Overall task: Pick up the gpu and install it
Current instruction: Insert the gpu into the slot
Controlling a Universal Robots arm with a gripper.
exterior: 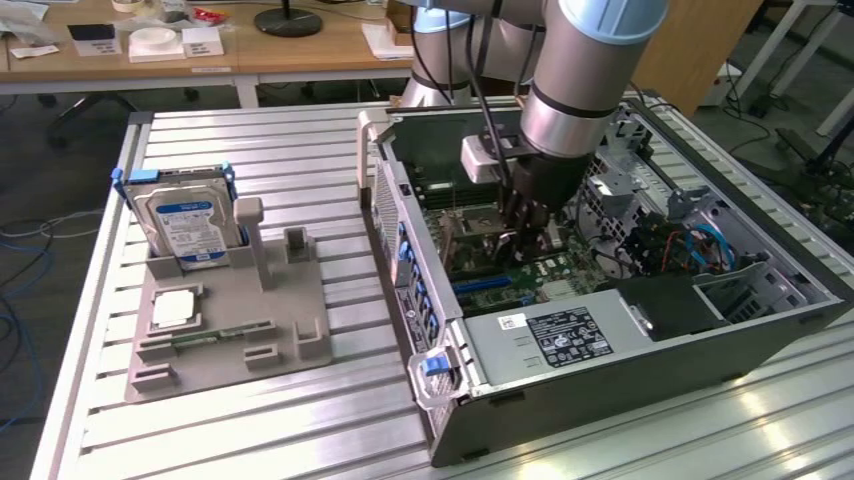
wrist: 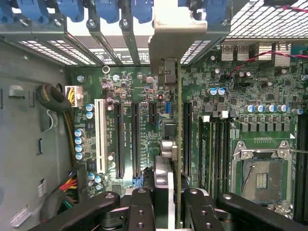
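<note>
My gripper [exterior: 529,222] reaches down into the open computer case [exterior: 667,375], just above the green motherboard [exterior: 497,280]. In the wrist view its black fingers [wrist: 140,207] are shut on the gpu [wrist: 179,120], which I see edge-on as a thin dark slab. The gpu's silver bracket [wrist: 175,36] is still held above the case's rear slot openings with blue clips [wrist: 108,9]. The card's lower edge runs along a long black expansion slot [wrist: 186,130] on the motherboard; it is not yet seated in the slot.
On the exterior view's left a grey fixture [exterior: 300,320] holds an upright silver hard drive [exterior: 187,215] and a small green memory stick [exterior: 200,340]. Inside the case are a power supply [exterior: 567,335], cables [exterior: 694,245] and an empty CPU socket [wrist: 260,175].
</note>
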